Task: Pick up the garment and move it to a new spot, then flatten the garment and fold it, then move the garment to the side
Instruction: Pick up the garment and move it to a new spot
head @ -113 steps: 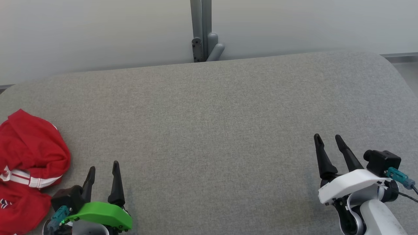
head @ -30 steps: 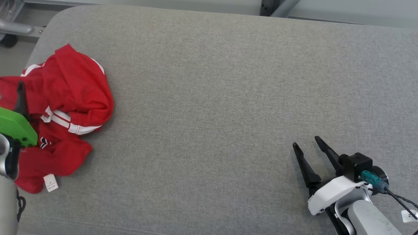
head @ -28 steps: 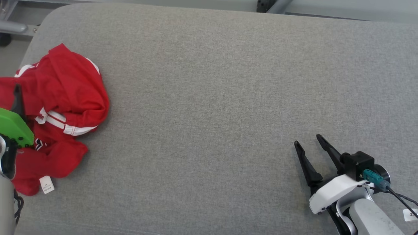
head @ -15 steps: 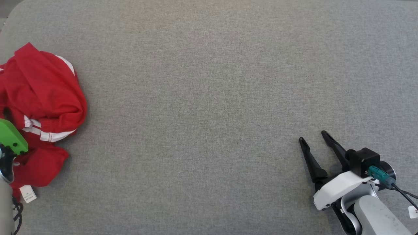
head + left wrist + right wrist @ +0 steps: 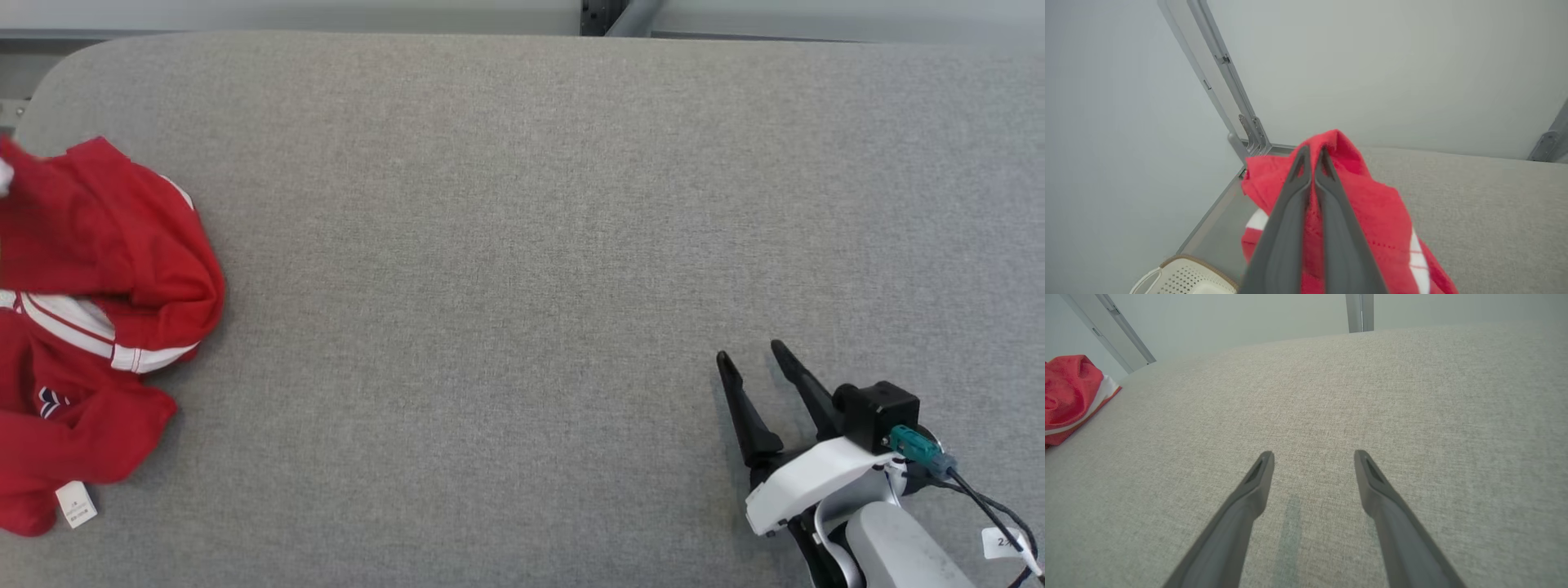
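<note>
Two fingers of the left gripper (image 5: 1312, 154) pinch the garment (image 5: 98, 245) at the table's (image 5: 522, 245) left edge; it should lift clear before swinging inward. Right gripper (image 5: 749, 353) hangs spread.

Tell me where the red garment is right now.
In the head view the red garment lies bunched at the left edge of the grey table; the left claw is shut on its fabric.
</note>
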{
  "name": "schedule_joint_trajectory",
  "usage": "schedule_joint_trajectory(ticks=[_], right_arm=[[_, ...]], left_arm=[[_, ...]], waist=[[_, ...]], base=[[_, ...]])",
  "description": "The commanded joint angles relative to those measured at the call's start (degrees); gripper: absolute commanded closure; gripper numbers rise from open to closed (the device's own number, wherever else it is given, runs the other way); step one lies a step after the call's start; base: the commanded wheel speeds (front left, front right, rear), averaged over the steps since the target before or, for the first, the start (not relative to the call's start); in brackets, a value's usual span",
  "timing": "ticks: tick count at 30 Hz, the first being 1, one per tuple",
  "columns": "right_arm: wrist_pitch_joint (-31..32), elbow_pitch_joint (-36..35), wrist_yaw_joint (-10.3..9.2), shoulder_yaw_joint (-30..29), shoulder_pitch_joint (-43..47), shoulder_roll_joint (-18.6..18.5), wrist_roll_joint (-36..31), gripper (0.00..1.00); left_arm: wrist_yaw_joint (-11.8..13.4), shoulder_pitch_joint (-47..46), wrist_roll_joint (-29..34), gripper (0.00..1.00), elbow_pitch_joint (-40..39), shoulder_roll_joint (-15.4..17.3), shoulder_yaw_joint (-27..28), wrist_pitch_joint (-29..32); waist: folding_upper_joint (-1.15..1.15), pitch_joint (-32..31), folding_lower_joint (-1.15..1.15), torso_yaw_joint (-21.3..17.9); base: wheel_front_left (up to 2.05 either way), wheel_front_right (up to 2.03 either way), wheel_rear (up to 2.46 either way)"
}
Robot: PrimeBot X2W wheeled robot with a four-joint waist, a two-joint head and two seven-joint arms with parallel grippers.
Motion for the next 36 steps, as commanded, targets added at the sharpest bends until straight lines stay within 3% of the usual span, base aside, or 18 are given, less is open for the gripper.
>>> schedule_joint_trajectory(ticks=[1,7,16,20,26,31,32,33,34,35,36], right_arm=[[-0.17,0.36,-0.02,-0.17,1.17,0.49,0.22,0.0],[-0.17,1.05,-0.02,-0.52,2.69,2.21,0.55,0.0],[-0.17,1.61,-0.02,-1.41,3.83,3.12,0.8,0.0],[-0.17,1.76,-0.02,-1.65,4.26,3.1,0.92,0.0],[-0.17,1.67,-0.02,-2.13,4.27,3.04,1.07,0.0],[-0.17,1.33,-0.02,-2.24,2.99,3.35,1.3,0.0],[-0.17,1.3,-0.02,-2.31,2.87,3.33,1.3,0.0],[-0.17,1.23,-0.02,-2.38,2.82,3.3,1.34,0.0],[-0.17,1.14,-0.02,-2.49,2.81,3.22,1.43,0.0],[-0.17,1.07,-0.02,-2.53,2.79,3.16,1.5,0.0],[-0.17,0.89,-0.02,-2.59,2.6,3.04,1.36,0.0]], left_arm=[[-0.77,-2.01,0.76,1.0,-1.95,-0.1,-1.22,-0.7],[-2.83,-6.01,0.62,1.0,-11.34,-5.27,-7.75,-1.87],[-3.2,-3.79,-3.84,1.0,-24.76,-16.28,-18.82,-5.16],[-3.2,-2.43,-6.89,1.0,-27.92,-20.67,-21.08,-8.42],[-2.26,1.13,-9.42,1.0,-26.07,-23.73,-21.42,-12.01],[-1.13,7.83,-9.06,1.0,-17.29,-24.35,-21.69,-13.34],[-1.11,9.15,-8.7,0.95,-15.32,-24.09,-21.55,-13.54],[-0.94,10.6,-8.42,0.61,-13.32,-23.65,-21.22,-13.69],[-0.54,12.07,-7.96,0.18,-12.12,-23.19,-20.58,-13.71],[-0.21,13.66,-7.46,0.0,-11.21,-22.7,-19.76,-13.65],[0.76,17.57,-6.42,0.0,-10.67,-22.03,-17.44,-13.63]], waist=[[0.0,-2.31,0.0,-1.1],[0.0,-5.6,0.0,-3.44],[0.0,-8.24,0.0,-10.47],[0.0,-8.52,0.0,-14.29],[0.0,-7.62,0.0,-18.09],[0.0,-6.17,0.0,-20.59],[0.0,-5.99,0.0,-20.8],[0.0,-5.85,0.0,-20.92],[0.0,-5.71,0.0,-21.0],[0.0,-5.65,0.0,-21.03],[0.0,-5.8,0.0,-20.99]], base=[[0.0,0.0,0.0],[0.0,0.0,0.0],[0.0,0.0,0.0],[0.0,0.0,0.0],[0.0,0.0,0.0],[0.0,0.0,0.0],[0.0,0.0,0.0],[0.0,0.0,0.0],[0.0,0.0,0.0],[0.0,0.0,0.0],[0.0,0.0,0.0]])
